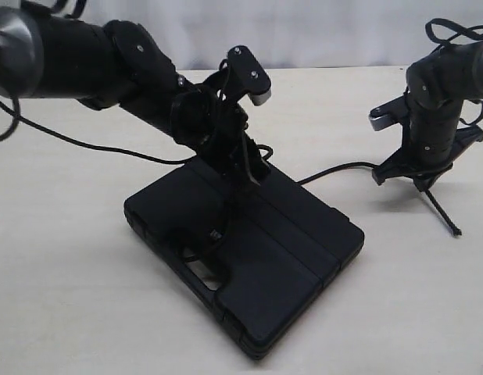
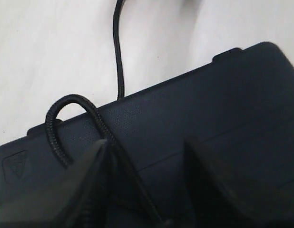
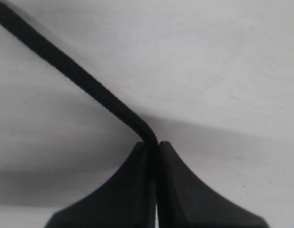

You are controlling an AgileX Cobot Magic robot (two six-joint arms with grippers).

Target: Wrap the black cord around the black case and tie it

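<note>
At the middle of the pale worktop (image 1: 69, 297) lies the black case (image 1: 261, 273), flat, with its handle slot (image 1: 198, 269) toward the near-left edge. The left arm (image 1: 140, 62) leans over it. Its end effector (image 1: 253, 170) points down just above the case's top, fingers (image 2: 90, 190) standing apart with a clear gap. Seen from that wrist, a loop of the black cord (image 2: 66, 102) arches over the case's edge and runs down along the inner side of one finger; whether it touches I cannot tell. Off to the right, clear of the case, the right end effector (image 1: 423, 186) is pinched tight on the cord. The cord trails across the worktop from the case's far side to that end effector, and a short tail pokes out beyond.
</note>
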